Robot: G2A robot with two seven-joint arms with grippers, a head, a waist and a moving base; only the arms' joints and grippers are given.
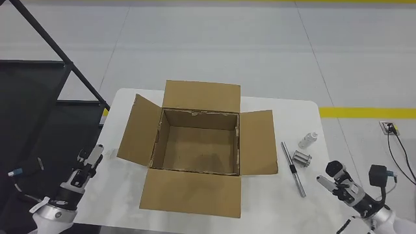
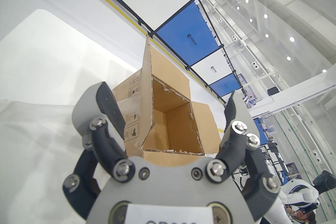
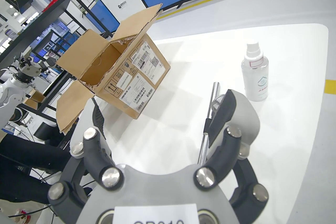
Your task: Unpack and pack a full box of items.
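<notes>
My left gripper and right gripper both hang wide open, holding nothing. The box sits mid-table, flaps splayed. The rod lies at its 3 o'clock, long axis running 11 to 5. It looks stiff, slick and weighty, so I'd pinch across it beside the block.

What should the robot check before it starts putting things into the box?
1. Cardboard box flaps all folded open: ok.
2. Box floor bare, with room for things: ok.
3. Spray bottle standing upright on the table, apart from the box: ok.
4. Metal rod lying flat between box and bottle: ok.
5. Block on the rod fixed or loose: cannot tell.
6. Left hand and right hand both open, holding nothing: ok.
</notes>
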